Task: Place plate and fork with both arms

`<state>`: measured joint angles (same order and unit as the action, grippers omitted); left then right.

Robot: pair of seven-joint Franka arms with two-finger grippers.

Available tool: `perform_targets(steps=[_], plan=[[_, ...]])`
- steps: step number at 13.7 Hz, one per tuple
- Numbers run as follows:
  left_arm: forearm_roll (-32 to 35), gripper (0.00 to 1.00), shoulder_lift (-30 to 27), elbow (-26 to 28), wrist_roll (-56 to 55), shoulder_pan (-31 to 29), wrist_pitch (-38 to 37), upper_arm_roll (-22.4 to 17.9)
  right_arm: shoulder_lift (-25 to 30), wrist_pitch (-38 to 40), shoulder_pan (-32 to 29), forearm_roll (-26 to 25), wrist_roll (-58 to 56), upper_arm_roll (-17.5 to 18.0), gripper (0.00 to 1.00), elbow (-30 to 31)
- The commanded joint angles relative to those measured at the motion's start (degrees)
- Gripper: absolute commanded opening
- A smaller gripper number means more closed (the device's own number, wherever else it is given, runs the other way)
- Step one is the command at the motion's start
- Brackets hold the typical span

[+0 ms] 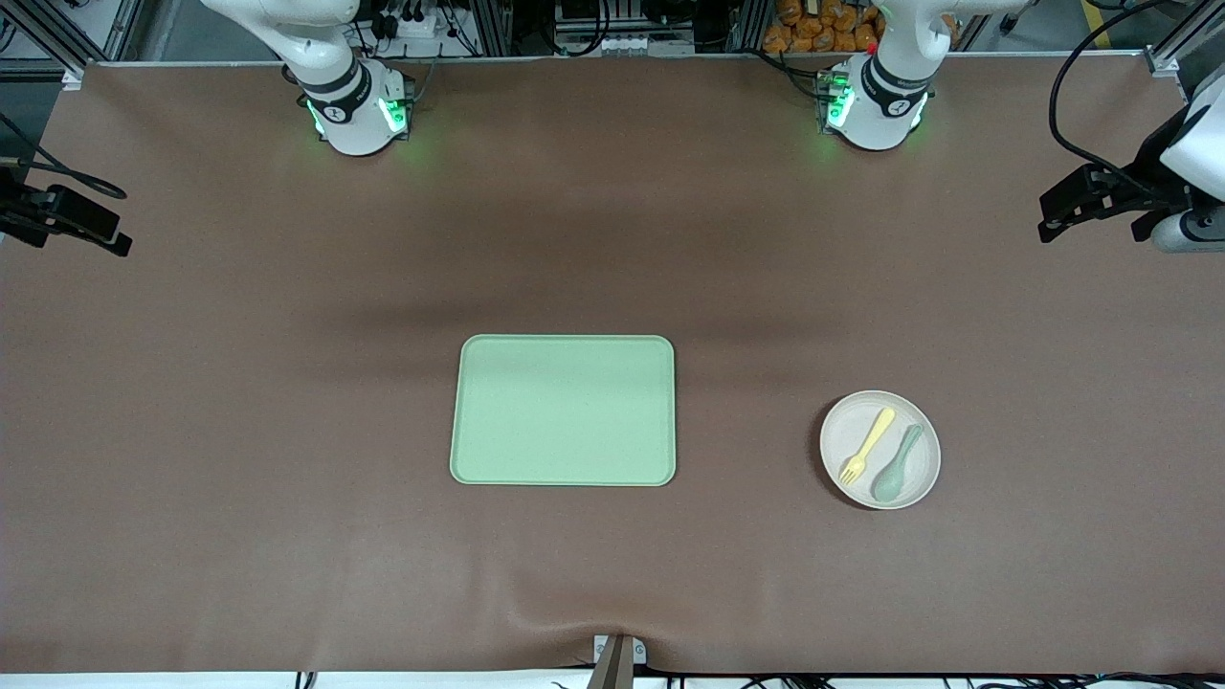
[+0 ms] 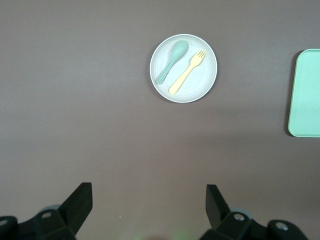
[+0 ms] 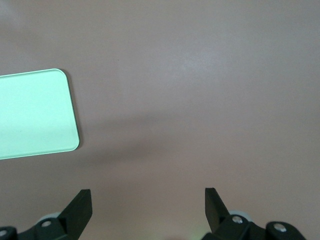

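Note:
The pale round plate [image 1: 924, 471] [image 2: 200, 82] lies on the brown table toward the left arm's end. On it rests the yellow fork [image 1: 867, 445] [image 2: 186, 73], beside a green spoon [image 1: 897, 464] [image 2: 171, 62]. My left gripper [image 2: 148, 186] hangs open high over bare table, well apart from the plate, with nothing between its fingers. My right gripper [image 3: 147, 191] is also open and empty, high over bare table well away from the tray. The two arm bases show in the front view, and both hands are visible there.
A light-green rectangular tray [image 1: 563, 410] [image 2: 306, 92] [image 3: 35, 115] lies mid-table with nothing on it. My black grippers reach in at both ends of the table [image 1: 67, 218] [image 1: 1101, 196]. The brown cover lies smooth near the front edge.

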<state>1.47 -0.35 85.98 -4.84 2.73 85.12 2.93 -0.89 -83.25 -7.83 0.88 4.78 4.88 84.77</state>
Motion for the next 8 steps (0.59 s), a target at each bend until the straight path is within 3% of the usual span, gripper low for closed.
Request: perform_targets(steps=[1,8], plan=[[-0.2,1.00,0.1,-1.2,-0.2,-0.4,-0.7,-0.1,0.6,-0.3,-0.5,0.4,-0.4,0.4,1.00,0.6],[-0.7,1.00,1.6,-1.8,-0.3,0.3,-1.3,0.0,0.5,-0.6,-0.5,0.5,-0.4,0.4,1.00,0.6]])
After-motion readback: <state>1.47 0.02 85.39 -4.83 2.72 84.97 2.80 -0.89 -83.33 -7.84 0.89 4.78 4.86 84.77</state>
